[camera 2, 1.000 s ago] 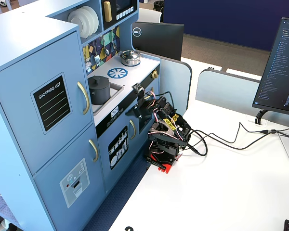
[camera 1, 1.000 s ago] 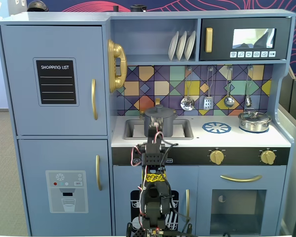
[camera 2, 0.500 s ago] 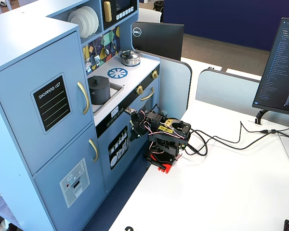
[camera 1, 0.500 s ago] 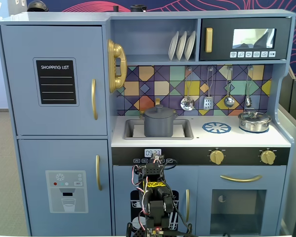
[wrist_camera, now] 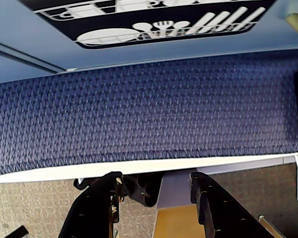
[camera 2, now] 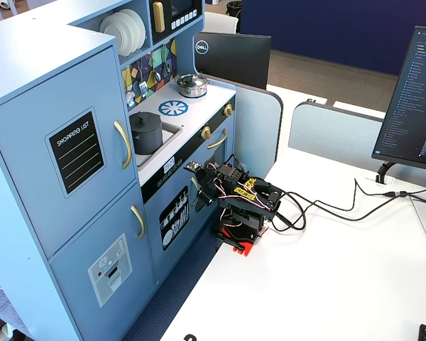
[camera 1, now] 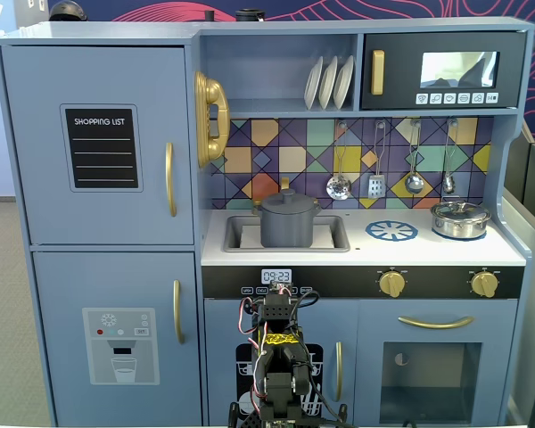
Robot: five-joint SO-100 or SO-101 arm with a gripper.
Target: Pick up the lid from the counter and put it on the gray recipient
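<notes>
The tall dark-gray pot (camera 1: 286, 227) stands in the sink (camera 1: 335, 242) of the toy kitchen. The dark-gray lid (camera 1: 287, 201) with its small knob sits on top of the pot, closing it. Both also show in the other fixed view, the pot (camera 2: 146, 136) with the lid (camera 2: 145, 118) on it. My arm (camera 1: 277, 357) is folded low on the white table in front of the kitchen, far below the counter. My gripper (wrist_camera: 156, 177) points down at the blue carpet between table and cabinet. Its jaws stand apart with nothing between them.
A shiny silver pot (camera 1: 460, 219) stands at the counter's right, next to the blue-and-white burner print (camera 1: 391, 231). Utensils (camera 1: 374, 183) hang above the counter. Cables (camera 2: 319, 206) run across the white table (camera 2: 326, 284) behind the arm. A monitor (camera 2: 419, 92) stands at the right.
</notes>
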